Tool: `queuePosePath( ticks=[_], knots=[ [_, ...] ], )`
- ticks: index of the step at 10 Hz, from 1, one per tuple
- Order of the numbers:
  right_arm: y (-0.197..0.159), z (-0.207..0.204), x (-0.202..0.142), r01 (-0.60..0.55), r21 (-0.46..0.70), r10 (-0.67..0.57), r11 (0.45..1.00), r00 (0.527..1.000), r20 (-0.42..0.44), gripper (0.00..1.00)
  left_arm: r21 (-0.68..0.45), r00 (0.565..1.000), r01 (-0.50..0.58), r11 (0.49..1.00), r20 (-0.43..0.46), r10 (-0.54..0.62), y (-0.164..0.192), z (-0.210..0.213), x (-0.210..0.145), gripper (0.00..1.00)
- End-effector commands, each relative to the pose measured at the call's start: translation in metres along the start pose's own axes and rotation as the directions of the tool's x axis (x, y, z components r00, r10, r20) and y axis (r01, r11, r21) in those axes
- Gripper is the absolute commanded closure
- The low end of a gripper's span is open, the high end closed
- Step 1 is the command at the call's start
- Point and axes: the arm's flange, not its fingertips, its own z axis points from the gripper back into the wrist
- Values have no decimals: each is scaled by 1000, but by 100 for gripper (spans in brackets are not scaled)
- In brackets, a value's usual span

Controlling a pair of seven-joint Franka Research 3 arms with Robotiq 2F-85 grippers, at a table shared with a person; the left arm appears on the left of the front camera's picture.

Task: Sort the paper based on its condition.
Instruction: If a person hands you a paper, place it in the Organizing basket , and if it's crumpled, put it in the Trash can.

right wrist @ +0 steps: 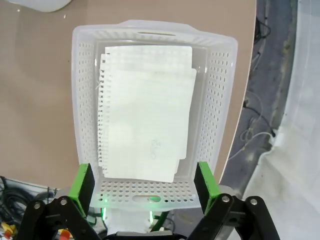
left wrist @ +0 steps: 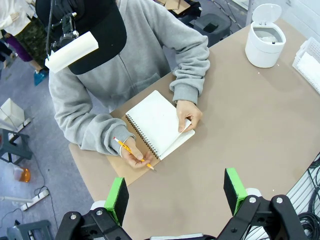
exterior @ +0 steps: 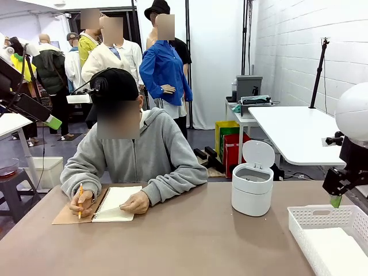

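Right hand (right wrist: 144, 172) spread wide and holding nothing, hovering over the white perforated plastic basket (right wrist: 220, 100); left hand (left wrist: 176, 189) also spread, above the brown surface (left wrist: 240, 115).
Smooth thin white paper sheets (right wrist: 147, 115) lie stacked flat in the basket, ragged torn edge along one side. Likely near-weightless, floppy, slick against each other and easily creased; best pinched lightly at a free corner or edge.

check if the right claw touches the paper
Apart. Right wrist view: the paper lies flat in the basket, the right claw open, its pads clear of it.
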Motion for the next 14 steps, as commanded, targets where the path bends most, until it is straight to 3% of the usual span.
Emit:
queuePosePath(
  ticks=[1, 2, 4, 7, 10, 14],
  knots=[
    [-4, -7, 1, 15, -11, -15, 1000, 1000, -14, 0, 1, 1000, 0, 1000, 3, 0, 0, 0, 0, 0],
    [0, 0, 0, 0, 0, 0, 1000, 1000, 0, 0, 1, 1000, 0, 1000, 3, 0, 0, 0, 0, 0],
    [38, 9, -9, -212, 108, 217, 971, 975, -45, 0, 1, 1000, 0, 1000, 3, 0, 0, 0, 0, 0],
    [103, 34, -9, -441, 232, 453, 867, 892, 2, 0, 1, 1000, 0, 1000, 3, 0, 0, 0, 0, 0],
    [169, 68, -1, -654, 286, 595, 701, 756, 273, 0, 1, 1000, 0, 1000, 3, 0, 0, 0, 0, 0],
    [222, 109, 17, -726, 215, 574, 653, 660, 485, 0, 1, 1000, 0, 1000, 3, 0, 0, 0, 0, 0]
  ],
)
